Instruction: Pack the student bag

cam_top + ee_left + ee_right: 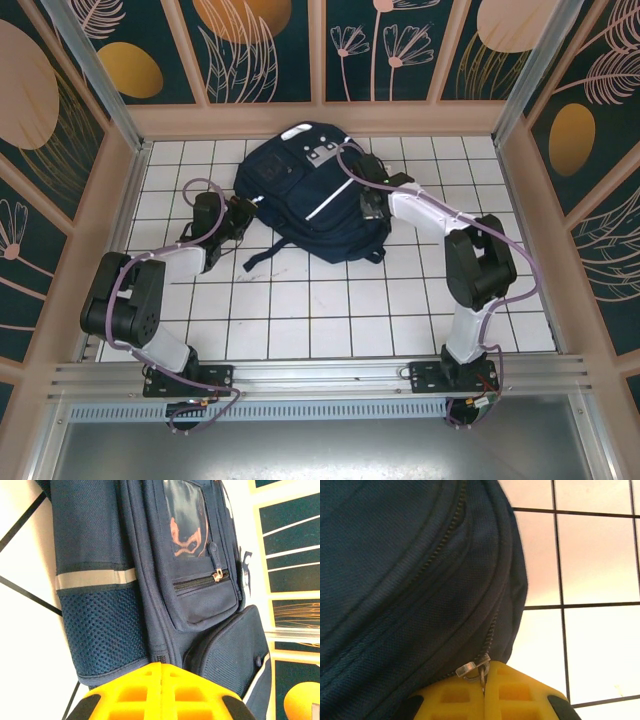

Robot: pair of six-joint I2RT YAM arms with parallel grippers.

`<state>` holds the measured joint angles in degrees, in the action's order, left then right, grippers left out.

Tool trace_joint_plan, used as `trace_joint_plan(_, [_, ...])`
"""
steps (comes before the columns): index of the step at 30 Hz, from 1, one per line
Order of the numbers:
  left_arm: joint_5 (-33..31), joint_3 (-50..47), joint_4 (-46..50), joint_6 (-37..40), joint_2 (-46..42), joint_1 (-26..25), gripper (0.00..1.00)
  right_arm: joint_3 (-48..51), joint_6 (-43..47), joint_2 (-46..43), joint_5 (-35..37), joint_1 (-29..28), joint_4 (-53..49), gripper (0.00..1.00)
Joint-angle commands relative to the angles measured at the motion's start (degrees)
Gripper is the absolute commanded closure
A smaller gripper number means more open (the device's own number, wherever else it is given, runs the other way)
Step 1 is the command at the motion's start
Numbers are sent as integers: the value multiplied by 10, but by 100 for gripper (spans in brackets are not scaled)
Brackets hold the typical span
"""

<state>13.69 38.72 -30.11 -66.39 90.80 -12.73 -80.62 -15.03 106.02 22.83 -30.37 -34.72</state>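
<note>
Student bag (395, 555): navy woven fabric; right pincer (484, 682) pinches metal zip pull (469, 669).

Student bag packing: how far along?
Done: front pocket zip on the student bag is closed. In hand: right end effector shut on a zipper pull; left end effector shut at the bag's side seam. Left: contents hidden, so packing is unconfirmed.

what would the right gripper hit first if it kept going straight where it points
The student bag: the right gripper, shut, seems pinched on its zipper pull, with navy fabric directly ahead, though the exact gap is hard to judge.
</note>
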Motion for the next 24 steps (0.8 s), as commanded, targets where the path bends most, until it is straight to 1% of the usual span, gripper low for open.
trace_joint_plan(1, [-19,11,42,29,-28,-1,100,10,15,-48,-88,-54,0,100])
trace_joint_plan(2, [-18,10,54,35,-35,-1,94,19,14,-58,-113,-64,-1,100])
trace_joint_plan(3, [-16,10,68,41,-44,-1,85,30,12,-70,-143,-79,0,100])
trace_joint_plan(4, [-14,10,84,47,-53,-1,78,40,9,-81,-177,-92,2,100])
trace_joint_plan(6, [-18,5,120,59,-81,-2,69,59,0,-100,-235,-116,20,100])
trace_joint_plan(7, [-25,1,143,63,-97,-4,64,67,-4,-107,-271,-125,35,100])
trace_joint_plan(9, [-52,-5,196,71,-135,-7,56,77,-17,-114,-318,-140,67,100])
trace_joint_plan(12, [-75,-16,270,72,-187,-14,50,72,-33,-102,-364,-161,110,100])
trace_joint_plan(14, [-68,-31,287,58,-218,-22,47,58,-37,-83,-382,-177,128,100])
trace_joint_plan(16, [-53,-47,300,36,-241,-31,45,42,-40,-65,-391,-196,142,100])
trace_joint_plan(18, [-52,-66,310,8,-264,-40,44,32,-45,-50,-398,-206,153,100])
trace_joint_plan(20, [-77,-82,340,-23,-296,-43,43,25,-47,-37,-397,-213,163,100])
trace_joint_plan(22, [-106,-88,371,-33,-325,-43,41,19,-49,-22,-392,-217,173,100])
trace_joint_plan(24, [-97,-83,379,-35,-330,-44,40,7,-48,-7,-388,-218,172,100])
